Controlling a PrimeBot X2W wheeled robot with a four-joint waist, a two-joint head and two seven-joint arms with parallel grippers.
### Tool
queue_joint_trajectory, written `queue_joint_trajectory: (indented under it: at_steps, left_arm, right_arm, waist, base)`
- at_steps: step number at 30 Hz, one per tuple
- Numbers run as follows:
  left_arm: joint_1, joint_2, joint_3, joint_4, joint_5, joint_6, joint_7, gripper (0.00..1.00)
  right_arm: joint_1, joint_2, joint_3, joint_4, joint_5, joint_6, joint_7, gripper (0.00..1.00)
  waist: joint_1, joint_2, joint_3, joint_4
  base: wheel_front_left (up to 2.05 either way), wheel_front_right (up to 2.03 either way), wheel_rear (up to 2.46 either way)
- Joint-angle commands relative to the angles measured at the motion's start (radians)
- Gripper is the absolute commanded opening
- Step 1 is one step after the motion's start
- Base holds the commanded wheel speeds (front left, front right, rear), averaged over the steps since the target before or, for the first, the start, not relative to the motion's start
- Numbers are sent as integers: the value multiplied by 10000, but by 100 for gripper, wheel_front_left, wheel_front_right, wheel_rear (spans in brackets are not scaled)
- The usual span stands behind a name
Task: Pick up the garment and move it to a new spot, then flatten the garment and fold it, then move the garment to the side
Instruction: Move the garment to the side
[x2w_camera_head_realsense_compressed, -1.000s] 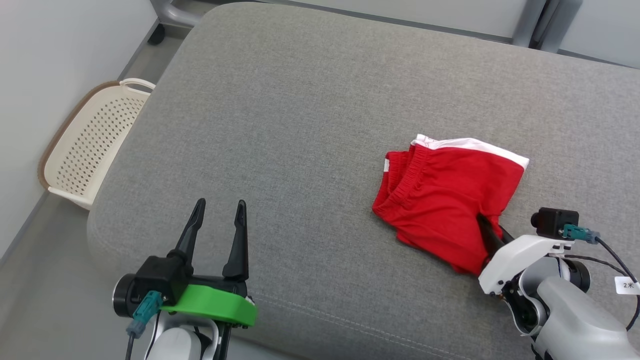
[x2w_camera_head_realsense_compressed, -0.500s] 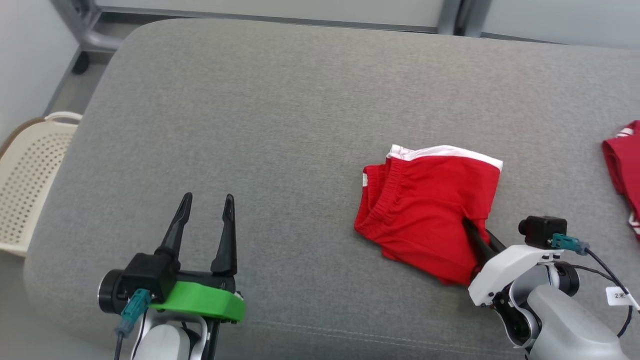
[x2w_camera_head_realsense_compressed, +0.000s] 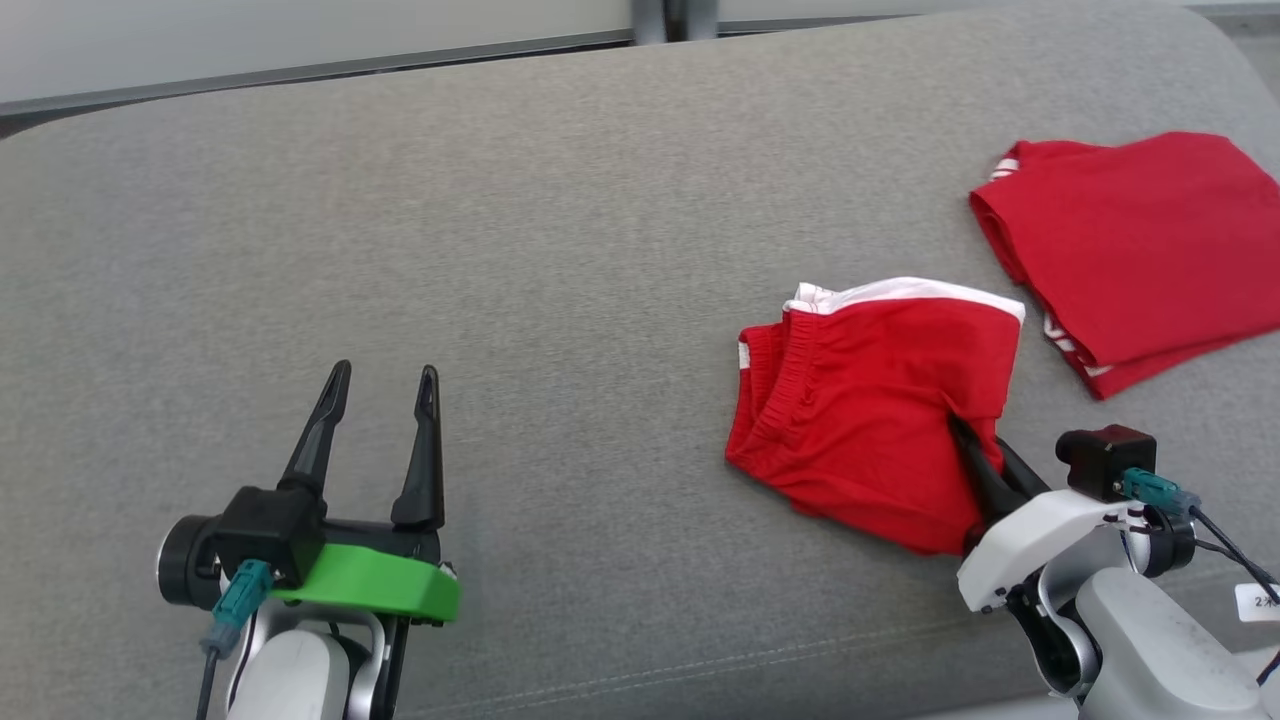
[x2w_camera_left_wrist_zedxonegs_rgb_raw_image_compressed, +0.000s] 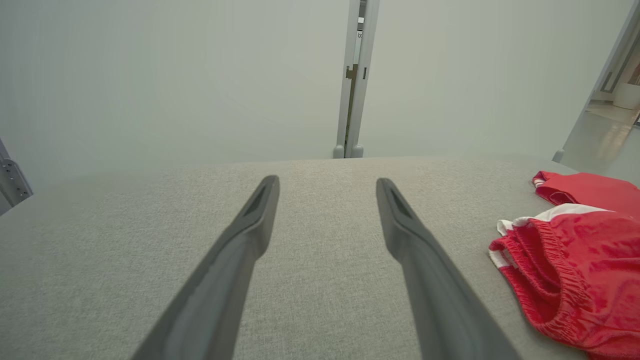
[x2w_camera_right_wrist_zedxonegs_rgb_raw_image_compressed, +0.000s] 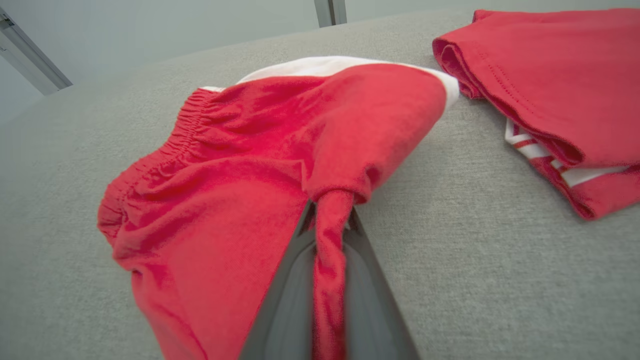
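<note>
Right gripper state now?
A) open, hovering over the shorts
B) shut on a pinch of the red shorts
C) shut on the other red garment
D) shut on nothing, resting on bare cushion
B: the right gripper is shut with a fold of the shorts pinched between its fingers; the other red garment lies apart.

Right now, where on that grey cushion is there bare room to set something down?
The left and middle of the grey fabric cushion are bare, from the open left gripper across to the red elastic-waisted shorts. The right is crowded: the shorts lie close to a folded red white-striped garment.
</note>
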Motion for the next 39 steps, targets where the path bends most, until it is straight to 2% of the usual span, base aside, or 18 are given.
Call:
queue_joint_trajectory:
  at_steps: [1,9,16,22,29,36,37,38,39]
  left_arm:
    - [-227,120,11,-44,41,6,42,100]
    - [-583,248,-164,-245,135,-68,250,100]
    - [-1112,350,-348,-389,243,-138,409,100]
    - [-1621,371,-557,-464,344,-227,470,100]
    - [-2221,412,-790,-543,414,-323,467,100]
    - [-2705,466,-929,-589,477,-369,436,100]
    - [-2761,459,-949,-590,485,-377,421,100]
    - [-2799,456,-971,-578,484,-379,403,100]
    - [-2834,453,-973,-554,479,-372,382,100]
  right_arm:
    - [-152,22,-48,-79,-192,-4,-33,0]
    - [-1138,-270,286,-140,-802,-4,-36,0]
    - [-3184,-1332,1797,238,-1388,-4,90,0]
    - [-5251,-2427,3324,854,-1054,-9,280,0]
    - [-7172,-3526,4323,2024,-479,-9,461,0]
    - [-8273,-3791,4949,3102,4,-9,708,0]
    - [-8387,-3749,4865,3331,98,-9,653,44]
    - [-8444,-3699,4770,3626,145,-10,637,100]
    - [-8463,-3615,4717,3843,183,-9,565,100]
  waist:
    - [0,-1,382,-1302]
    - [0,-1,880,-1933]
    - [0,-1,1546,-2133]
    - [0,-1,2219,-1999]
    - [0,-1,3113,-1656]
    - [0,-1,3909,-1328]
    - [0,-1,3986,-1286]
    - [0,-1,4049,-1248]
    - [0,-1,4095,-1222]
  base:
    - [0,0,0]
    - [0,0,0]
    - [0,0,0]
    - [0,0,0]
    - [0,0,0]
    - [0,0,0]
    - [0,0,0]
    - [0,0,0]
    - [0,0,0]
